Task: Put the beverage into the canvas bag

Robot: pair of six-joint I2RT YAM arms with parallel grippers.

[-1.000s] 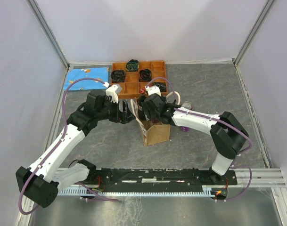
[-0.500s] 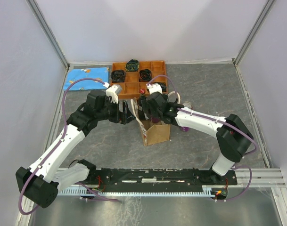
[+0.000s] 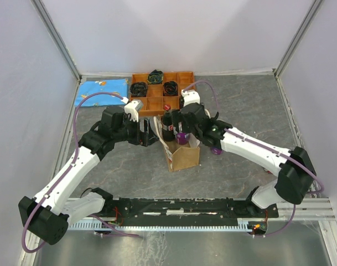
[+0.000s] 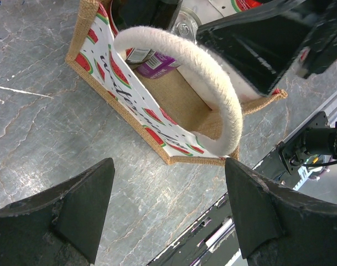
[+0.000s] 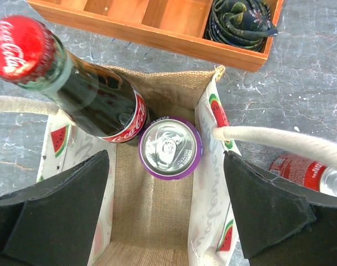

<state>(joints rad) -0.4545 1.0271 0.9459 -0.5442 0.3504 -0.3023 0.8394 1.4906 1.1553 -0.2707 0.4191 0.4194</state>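
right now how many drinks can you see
4: a cola bottle leaning in the canvas bag, a purple can upright beside it, a red can and another purple can outside the bag. More may be hidden.

Grey marbled tabletop (image 3: 240, 100), enclosed by plain white walls (image 3: 174, 33). Wooden divided tray (image 3: 138, 77) stands at the far edge, centre. Three dark coiled bundles (image 3: 139, 87) noted in separate compartments; whether cords or bands cannot be told. One small red item (image 3: 167, 105) is the cap of the cola bottle in the bag. Blue patterned cloth (image 3: 102, 91) lies flat, just left of the tray. Red can (image 5: 304, 172) lies on its side on the tabletop.
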